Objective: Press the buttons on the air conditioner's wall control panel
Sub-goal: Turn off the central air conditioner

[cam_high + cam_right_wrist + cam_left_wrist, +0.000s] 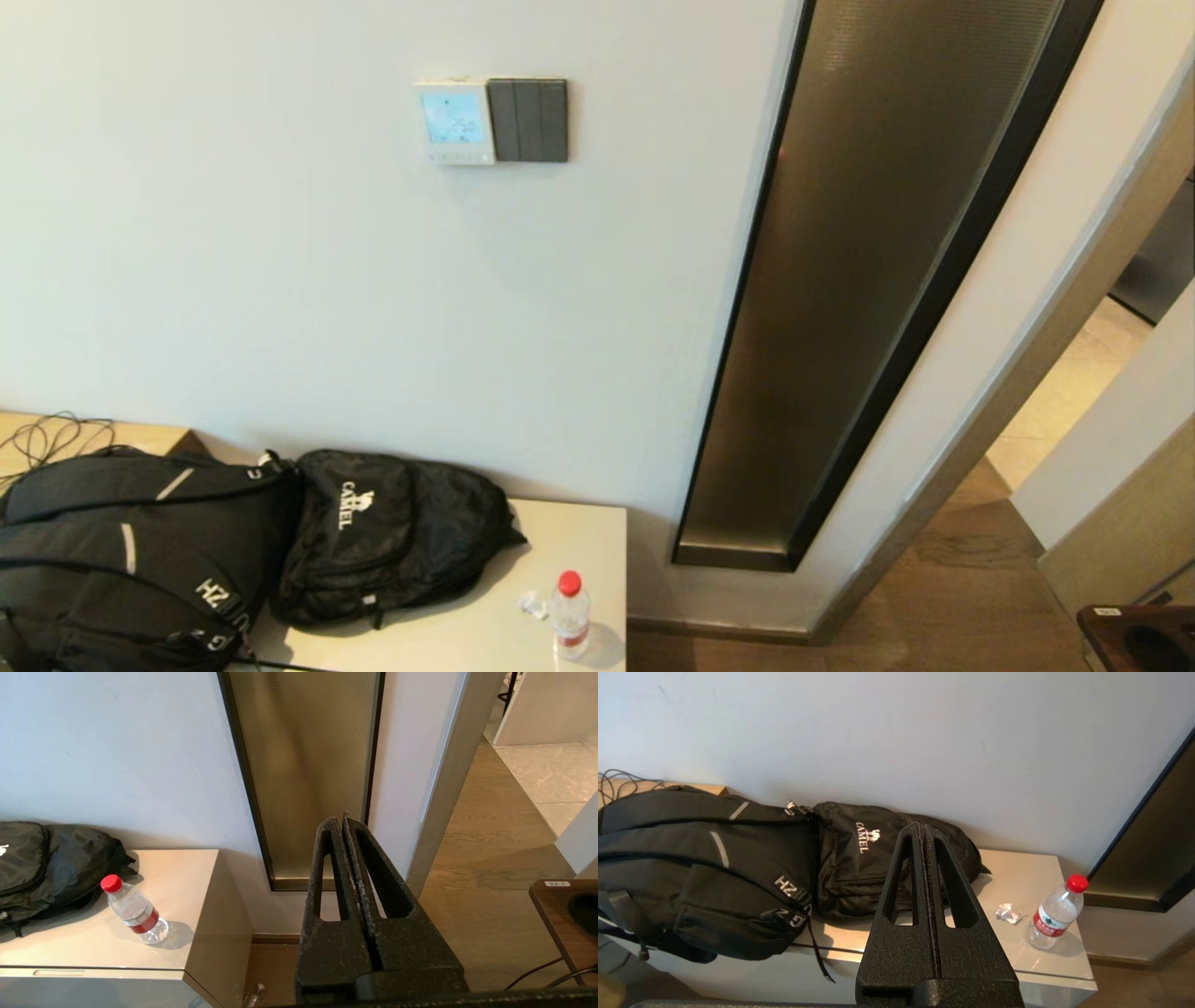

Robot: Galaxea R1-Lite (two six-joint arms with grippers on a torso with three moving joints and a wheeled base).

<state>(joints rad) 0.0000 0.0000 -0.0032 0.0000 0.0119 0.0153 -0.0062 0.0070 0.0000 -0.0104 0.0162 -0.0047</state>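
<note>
The white wall control panel (pixel 455 121) hangs high on the pale wall in the head view, its screen glowing light blue with digits. Its row of tiny pale buttons (pixel 457 156) runs along the lower edge. Neither gripper shows in the head view. My left gripper (pixel 922 828) is shut and empty, low down, pointing at the cabinet and bags. My right gripper (pixel 340 822) is shut and empty, low down, facing the bronze wall strip. The panel is out of both wrist views.
A dark grey three-rocker switch plate (pixel 528 119) adjoins the panel's right side. Below stand a beige cabinet (pixel 579 541) with two black backpacks (pixel 392 537), a red-capped water bottle (pixel 569 616) and a crumpled wrapper (pixel 533 604). A bronze recessed strip (pixel 868 280) lies right, a doorway beyond.
</note>
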